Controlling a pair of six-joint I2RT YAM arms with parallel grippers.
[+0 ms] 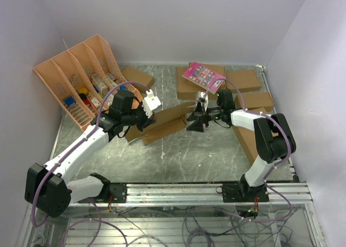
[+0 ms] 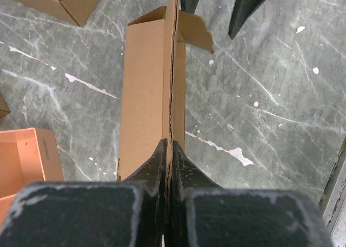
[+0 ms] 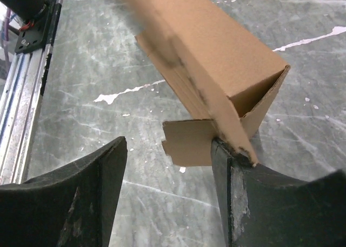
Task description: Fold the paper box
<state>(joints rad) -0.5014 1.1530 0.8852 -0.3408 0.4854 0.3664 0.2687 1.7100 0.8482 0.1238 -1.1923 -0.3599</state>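
Left wrist view: left fingers pinch a thin upright wall of the paper box, a brown half-formed oblong tube at mid-table. Right fingers are spread at its open end, one touching.

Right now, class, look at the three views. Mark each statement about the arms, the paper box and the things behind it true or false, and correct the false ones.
1. The left fingers are shut on a panel of the paper box. True.
2. The right fingers are pressed together. False: they stand apart at the box's end.
3. That end of the box is closed. False: it is open, with a flap sticking out.
4. A pink card lies on a brown box at the back. True.
5. The orange rack stands at the right. False: it is at the left rear.
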